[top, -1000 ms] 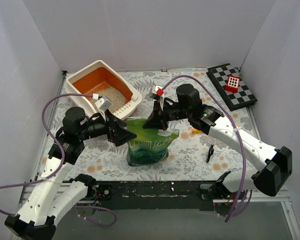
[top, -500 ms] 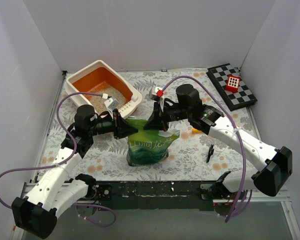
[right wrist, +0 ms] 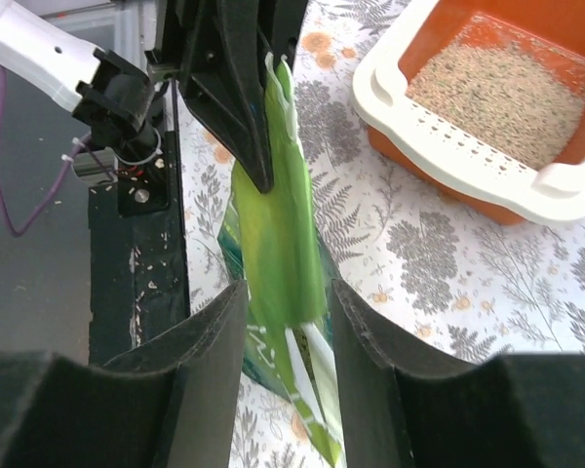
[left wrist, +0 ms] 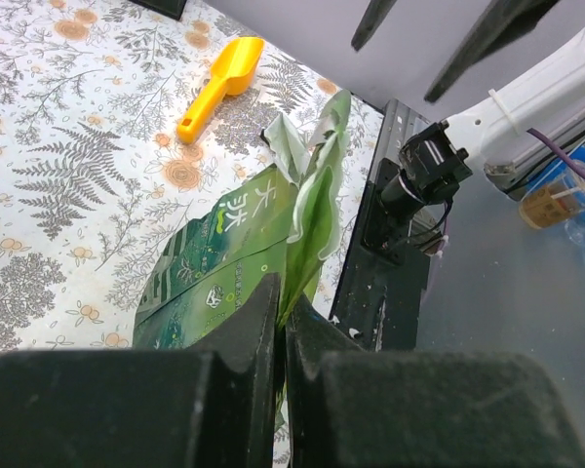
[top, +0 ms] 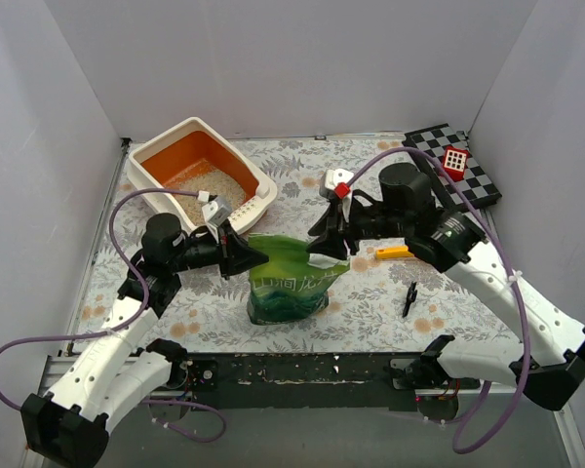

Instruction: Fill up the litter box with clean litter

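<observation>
The litter box (top: 232, 152), cream rim and orange basin, stands at the far left with a layer of pale clean litter (top: 214, 185) in it. A glossy green bag (top: 288, 278) stands upright at mid table. My left gripper (top: 258, 257) is shut on the bag's top left edge (left wrist: 307, 224); its jaws (left wrist: 281, 292) pinch the thin fold. My right gripper (top: 320, 249) is open, and its fingers (right wrist: 288, 288) straddle the bag's top right edge (right wrist: 283, 224) with a gap on each side. The litter box (right wrist: 468, 161) and litter (right wrist: 497, 88) lie beyond it.
A yellow scoop (top: 394, 253) lies on the floral cloth right of the bag, also seen as the scoop (left wrist: 219, 86) in the left wrist view. A small black object (top: 409, 297) lies near the front right. A checkered board (top: 478, 185) with a red block (top: 454, 159) sits far right.
My left gripper moved right onto the bag's top edge and shut on it. My right gripper opened, let go of the bag's top, and its arm drew back to the right.
</observation>
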Controlling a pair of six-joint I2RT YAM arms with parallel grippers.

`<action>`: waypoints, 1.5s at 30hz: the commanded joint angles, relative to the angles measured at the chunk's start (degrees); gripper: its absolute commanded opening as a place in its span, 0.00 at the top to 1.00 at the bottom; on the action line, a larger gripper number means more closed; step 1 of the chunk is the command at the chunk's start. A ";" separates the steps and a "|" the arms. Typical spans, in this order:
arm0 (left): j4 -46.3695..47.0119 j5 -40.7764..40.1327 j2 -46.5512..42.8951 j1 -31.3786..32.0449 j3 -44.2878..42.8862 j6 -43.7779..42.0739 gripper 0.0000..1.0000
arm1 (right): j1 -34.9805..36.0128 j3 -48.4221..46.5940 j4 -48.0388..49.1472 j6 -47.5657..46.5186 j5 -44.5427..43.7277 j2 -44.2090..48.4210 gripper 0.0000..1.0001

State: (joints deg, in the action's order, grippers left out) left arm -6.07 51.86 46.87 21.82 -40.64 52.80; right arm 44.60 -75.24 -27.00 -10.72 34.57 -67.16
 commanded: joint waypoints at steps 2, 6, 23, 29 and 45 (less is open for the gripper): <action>3.87 0.09 -4.07 0.50 2.41 -2.61 1.00 | -0.74 -1.66 -8.14 -4.40 -4.33 3.17 0.67; 4.83 -0.97 -5.65 0.76 4.43 -2.87 1.00 | -1.00 -1.14 -9.99 -4.75 -4.42 2.12 0.99; 5.71 -1.85 -6.71 1.29 5.22 -3.14 1.00 | -1.27 2.55 -10.26 -6.24 -4.86 -2.89 0.99; 5.71 -1.85 -6.97 1.47 5.31 -3.23 1.00 | -2.15 5.02 -8.42 -6.24 -3.20 -3.77 0.99; 7.03 -2.37 -6.09 1.47 5.05 -3.40 1.00 | -2.15 4.14 -14.57 -9.84 6.65 -8.17 0.99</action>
State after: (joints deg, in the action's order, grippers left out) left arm -0.73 50.09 40.82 23.11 -35.18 50.28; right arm 42.35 -70.26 -39.57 -18.59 37.87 -76.77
